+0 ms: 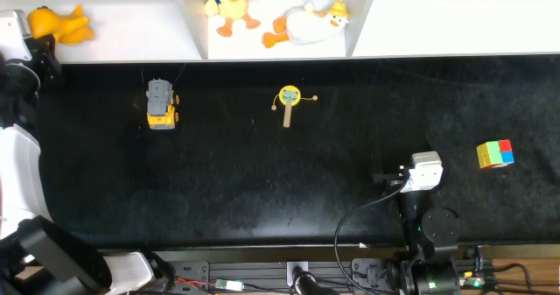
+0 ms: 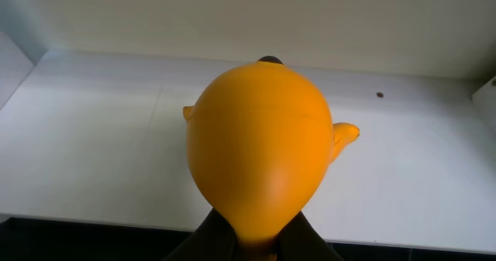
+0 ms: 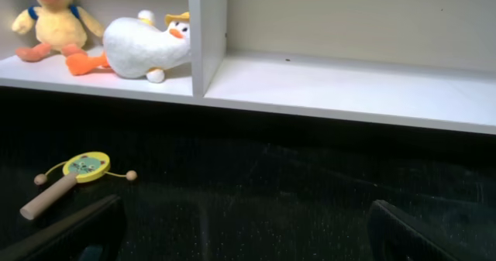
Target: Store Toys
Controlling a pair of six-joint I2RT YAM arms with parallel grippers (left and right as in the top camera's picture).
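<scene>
The left gripper [image 2: 263,244] is clamped on the orange duck [image 2: 260,160] inside the left shelf compartment [image 1: 131,28], at ten o'clock, probably to release it there. The truck [image 1: 161,103], rattle [image 1: 288,100] and cube [image 1: 494,154] wait on the mat [image 1: 262,181]. The right gripper [image 3: 248,236], jaws apart, hangs at four o'clock.

Bright, even light; perhaps slight glare

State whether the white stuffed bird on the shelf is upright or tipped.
Tipped: the white bird lies on its side, beside the upright duck.
</scene>
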